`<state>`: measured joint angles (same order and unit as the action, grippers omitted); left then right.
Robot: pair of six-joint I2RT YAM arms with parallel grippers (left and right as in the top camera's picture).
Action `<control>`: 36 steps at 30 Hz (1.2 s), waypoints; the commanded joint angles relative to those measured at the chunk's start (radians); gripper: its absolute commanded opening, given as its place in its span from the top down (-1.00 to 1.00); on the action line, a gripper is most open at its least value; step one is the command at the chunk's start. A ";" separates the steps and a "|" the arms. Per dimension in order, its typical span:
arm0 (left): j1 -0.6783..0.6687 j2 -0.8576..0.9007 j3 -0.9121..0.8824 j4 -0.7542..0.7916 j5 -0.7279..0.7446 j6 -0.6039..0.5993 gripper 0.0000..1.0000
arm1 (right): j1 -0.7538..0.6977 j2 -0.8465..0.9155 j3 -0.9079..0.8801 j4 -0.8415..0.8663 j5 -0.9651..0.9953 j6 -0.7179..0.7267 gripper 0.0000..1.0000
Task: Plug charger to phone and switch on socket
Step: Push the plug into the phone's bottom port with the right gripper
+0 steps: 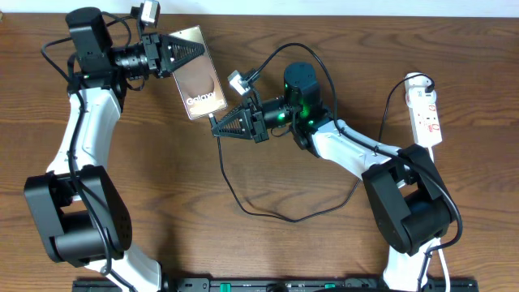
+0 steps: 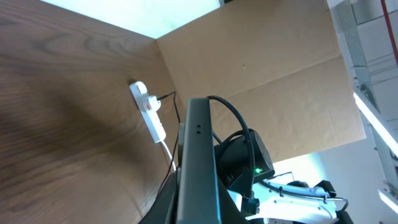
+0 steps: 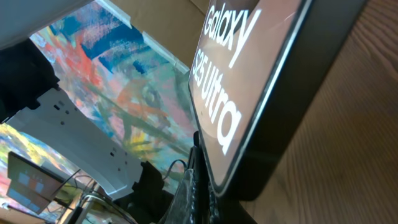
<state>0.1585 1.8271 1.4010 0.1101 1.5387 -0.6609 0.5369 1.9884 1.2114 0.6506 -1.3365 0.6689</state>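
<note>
The phone (image 1: pixel 197 77) is held off the table, its "Galaxy" face up, with my left gripper (image 1: pixel 190 50) shut on its far end. In the left wrist view the phone (image 2: pixel 199 155) shows edge-on between the jaws. My right gripper (image 1: pixel 216 124) is shut on the plug end of the charger (image 1: pixel 229 182), its tips right at the phone's near end. From the right wrist, the fingertips (image 3: pixel 198 180) pinch a thin black piece against the phone's (image 3: pixel 249 93) lower edge; the port itself is hidden. The white socket (image 1: pixel 426 109) lies at the far right.
The charger's black cable loops across the table middle (image 1: pixel 292 217) and runs back under the right arm. The socket (image 2: pixel 149 111) lies beside a cardboard wall (image 2: pixel 267 62). The black cable curls at the socket's far end.
</note>
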 commanded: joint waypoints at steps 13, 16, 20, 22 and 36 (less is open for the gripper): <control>-0.010 -0.001 0.009 0.004 0.032 -0.032 0.85 | -0.006 -0.006 0.005 0.004 0.022 -0.001 0.98; -0.010 -0.001 0.009 0.005 0.032 -0.031 0.85 | -0.006 -0.006 0.005 0.004 0.023 -0.001 0.98; -0.013 -0.001 0.009 0.005 0.032 -0.023 0.85 | -0.005 -0.006 0.005 0.004 0.029 0.011 0.98; -0.013 -0.001 0.009 0.005 0.032 -0.023 0.85 | -0.005 -0.006 0.005 0.004 0.030 0.012 0.98; -0.014 -0.001 0.009 0.005 0.033 0.000 0.85 | -0.005 -0.006 0.005 0.004 0.044 0.034 0.98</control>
<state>0.1532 1.8271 1.4010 0.1120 1.5352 -0.6754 0.5369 1.9884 1.2114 0.6510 -1.3331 0.6891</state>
